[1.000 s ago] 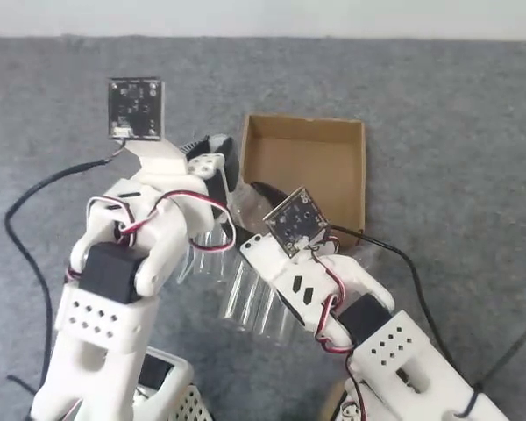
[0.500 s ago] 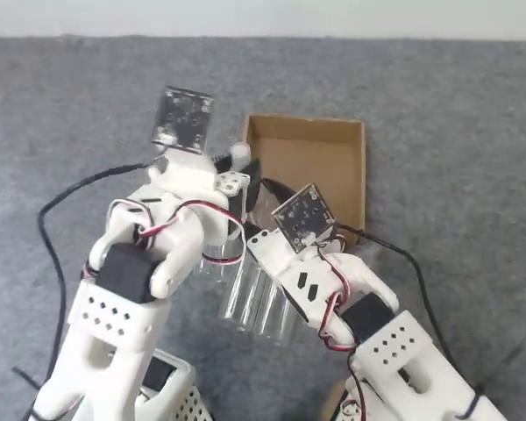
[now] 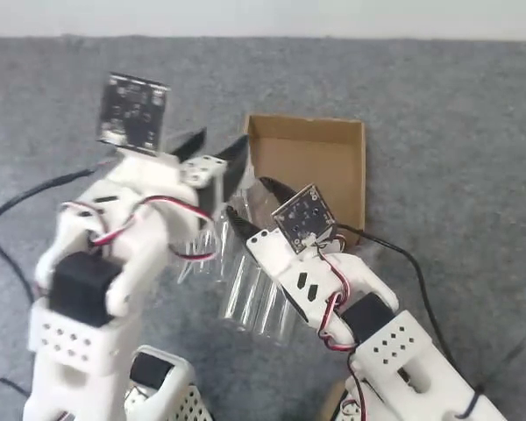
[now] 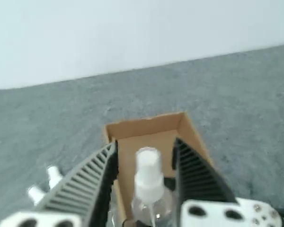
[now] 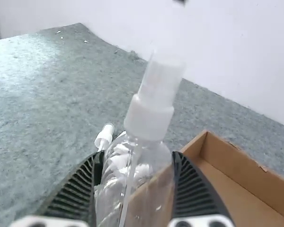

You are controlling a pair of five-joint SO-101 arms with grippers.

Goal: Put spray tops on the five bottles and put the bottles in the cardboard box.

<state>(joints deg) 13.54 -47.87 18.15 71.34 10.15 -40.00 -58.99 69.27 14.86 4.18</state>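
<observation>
**tim_so101:** right gripper (image 5: 136, 163) is clamped on a clear bottle (image 5: 125, 161), one ribbed jaw on each side of the body. There's a white spray top (image 5: 154, 101) sitting on its neck.

**servo_sue:** yep. From overhead the spare bottles (image 3: 254, 303) lie side by side on the grey carpet (image 3: 456, 132), at about 6 o'clock of that gripper, partly under its arm. What about the left one?

**tim_so101:** left gripper (image 4: 145, 145) is spread wide with nothing in it. Overhead it's at roughly 11 o'clock of the right one, just beside the box's corner. Its own camera looks between the jaws at the capped bottle, which stands upright and clear of both.

**servo_sue:** the cardboard box (image 3: 324, 175) is at 2 o'clock of the held bottle, open side up, and the bottle is right at its edge. A couple of loose spray tops (image 4: 51, 174) lie on the carpet near the box, with a pale wall (image 4: 132, 33) beyond.
</observation>
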